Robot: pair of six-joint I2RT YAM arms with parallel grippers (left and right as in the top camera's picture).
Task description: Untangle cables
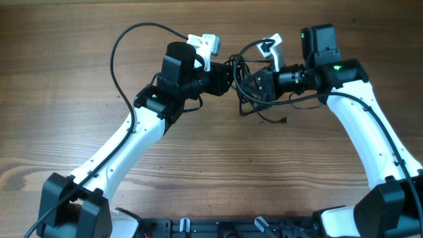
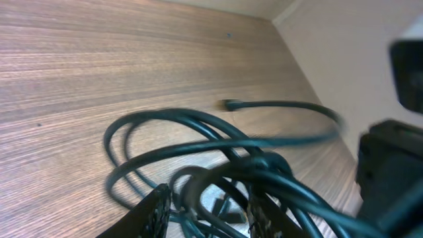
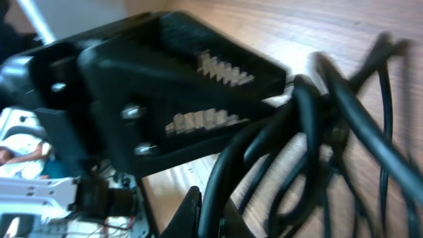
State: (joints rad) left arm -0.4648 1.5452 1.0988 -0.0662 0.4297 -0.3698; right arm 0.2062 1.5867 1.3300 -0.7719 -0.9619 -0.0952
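Wood-grain worktop [image 1: 66, 79]; cables [image 1: 246, 92] bunched near middle of far edge, between both arms. Left gripper [image 1: 231, 78] closing on several strands; right gripper [image 1: 251, 82] pressed tight on one strand. Opposed holds forming, likely to pull tangle apart.

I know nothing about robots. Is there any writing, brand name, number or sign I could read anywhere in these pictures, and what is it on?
None: no word, label, brand, number or sign can be read in any view.
The cables and the wooden table carry no print.
The green light on one arm is only a lamp, not text.
Clutter at the edge of the right wrist view is too blurred to read.
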